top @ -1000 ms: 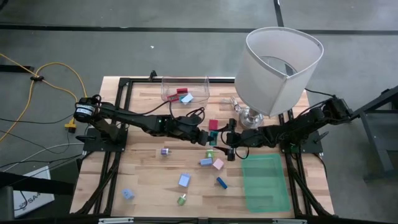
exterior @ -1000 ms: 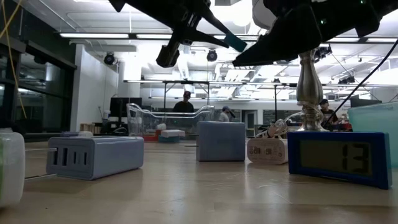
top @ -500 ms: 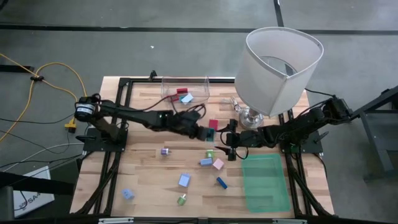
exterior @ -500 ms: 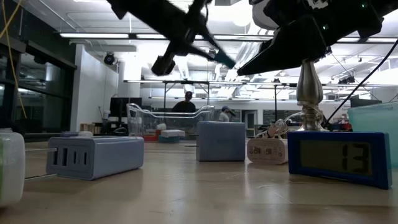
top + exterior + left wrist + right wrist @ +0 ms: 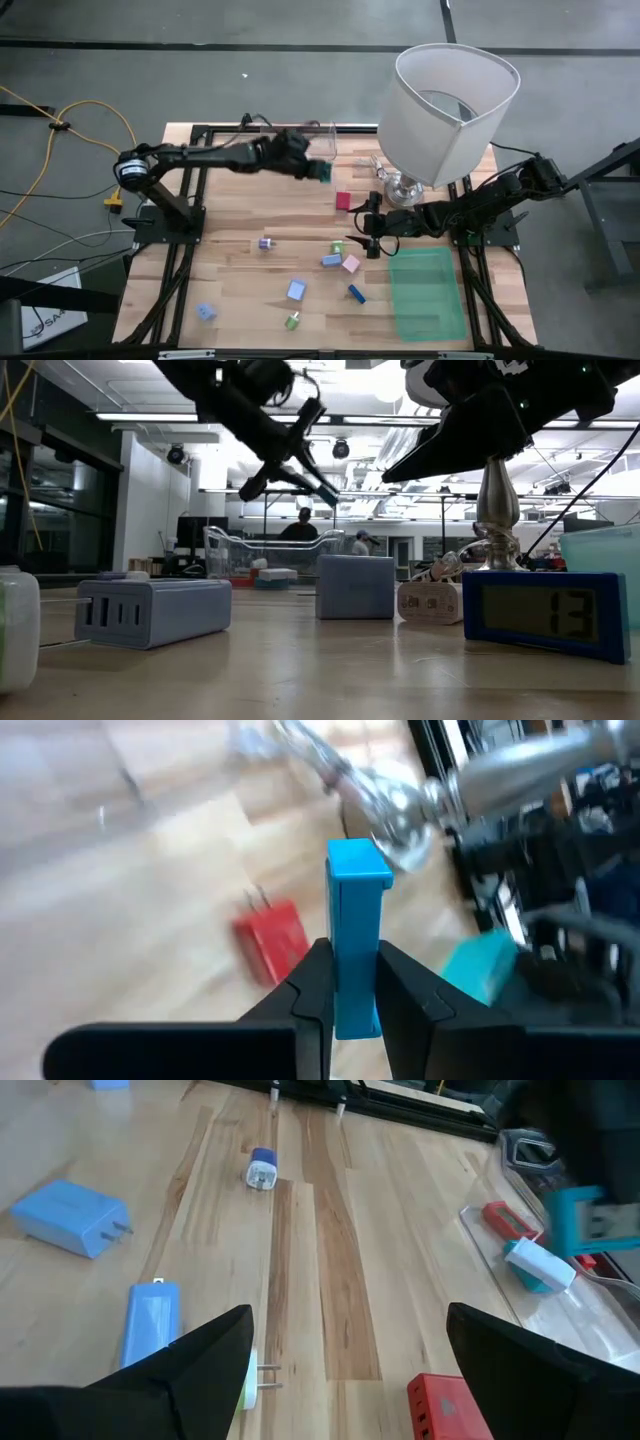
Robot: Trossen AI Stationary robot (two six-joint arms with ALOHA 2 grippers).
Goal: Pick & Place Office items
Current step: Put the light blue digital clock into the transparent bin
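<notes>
**Colours of items on the table**

The table [image 5: 230, 285] is light wood with plank grain. The block [image 5: 355, 935] between the dark fingers is bright blue (teal from above). A red plug [image 5: 343, 201] lies nearby. The tray [image 5: 428, 295] is translucent green. The lamp shade [image 5: 450, 95] is white, its base [image 5: 403, 187] silver.

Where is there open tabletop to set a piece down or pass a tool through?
Free: the wood between the purple piece and the left frame rail, and the strip between the clear bin and the red piece. Crowded: the cluster by the right tool beside the green bin.
</notes>
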